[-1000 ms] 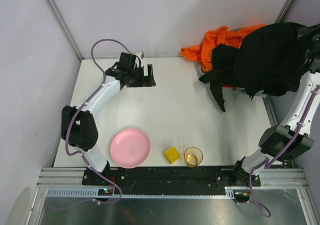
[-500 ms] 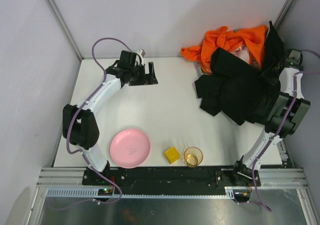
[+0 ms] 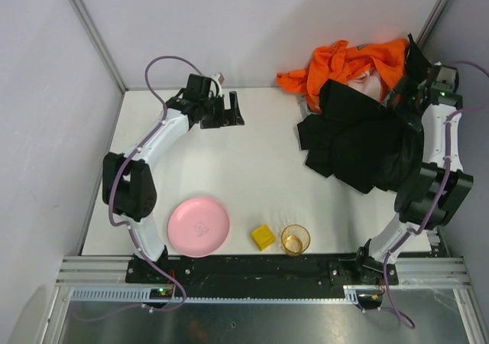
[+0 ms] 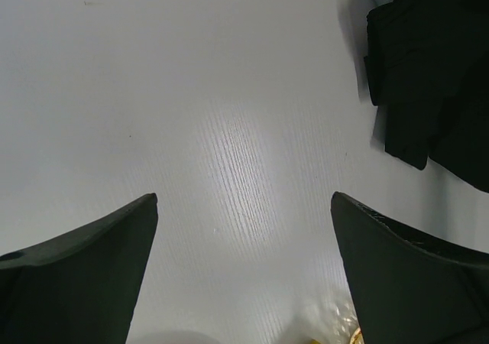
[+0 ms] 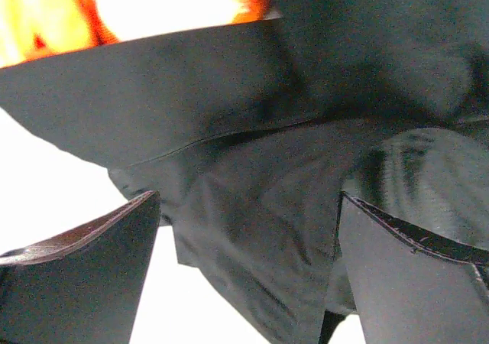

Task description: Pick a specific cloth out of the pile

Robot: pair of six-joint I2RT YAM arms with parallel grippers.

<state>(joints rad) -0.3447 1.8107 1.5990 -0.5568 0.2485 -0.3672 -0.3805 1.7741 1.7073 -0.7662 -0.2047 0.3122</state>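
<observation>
Right pincer [image 5: 246, 199], released, hangs over the black garment [image 3: 359, 141], likely to clear it off the pile [image 3: 336, 65]; the cloth is visible. Left pincer [image 4: 243, 199], released, idles above the tabletop [image 3: 252, 168].

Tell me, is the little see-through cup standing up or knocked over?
Standing up. In the view from above, the cup shows its whole round rim facing the camera as it sits on the table.
</observation>
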